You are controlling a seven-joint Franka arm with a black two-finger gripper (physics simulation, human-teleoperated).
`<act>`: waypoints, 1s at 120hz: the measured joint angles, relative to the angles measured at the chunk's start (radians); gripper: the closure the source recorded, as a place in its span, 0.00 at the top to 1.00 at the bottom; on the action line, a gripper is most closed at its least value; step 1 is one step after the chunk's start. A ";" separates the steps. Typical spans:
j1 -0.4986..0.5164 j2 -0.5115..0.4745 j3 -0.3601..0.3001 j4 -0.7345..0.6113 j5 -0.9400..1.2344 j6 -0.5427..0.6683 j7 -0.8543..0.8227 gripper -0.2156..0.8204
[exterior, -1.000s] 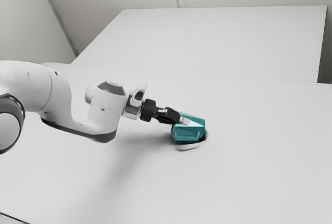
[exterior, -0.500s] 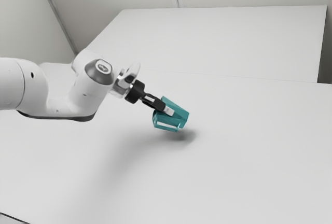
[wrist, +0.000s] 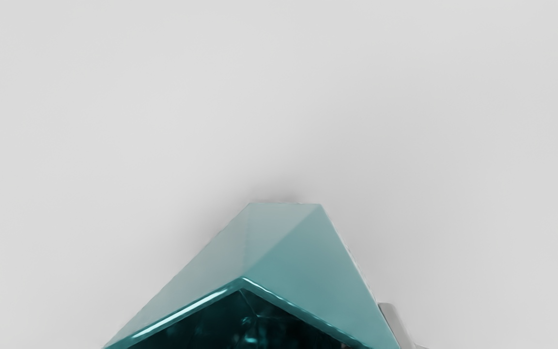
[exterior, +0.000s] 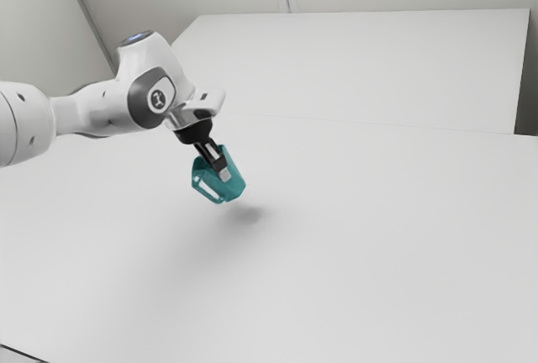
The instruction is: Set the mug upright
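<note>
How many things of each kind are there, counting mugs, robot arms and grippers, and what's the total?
Teal mug: 1
White robot arm: 1
Black gripper, on the arm's end and holding the mug off the table: 1
Total: 3

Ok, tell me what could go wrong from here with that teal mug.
The teal mug hangs tilted above the table, so letting go now would likely drop it, and it might topple. Its faceted walls slant, so it could slip or pivot in the tool.
</note>
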 joint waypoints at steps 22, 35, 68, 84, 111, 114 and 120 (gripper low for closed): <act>-0.006 -0.007 0.000 -0.012 0.139 -0.032 -0.129 0.03; -0.008 -0.027 -0.001 -0.036 0.182 -0.040 -0.197 0.03; -0.001 -0.089 -0.013 -0.133 0.231 -0.038 -0.352 0.03; -0.005 -0.111 -0.016 -0.172 0.236 -0.027 -0.412 0.03; -0.021 -0.124 -0.024 -0.221 0.263 -0.001 -0.511 0.03; -0.021 -0.125 -0.025 -0.231 0.265 0.006 -0.521 0.03; -0.020 -0.125 -0.025 -0.245 0.267 0.017 -0.541 0.03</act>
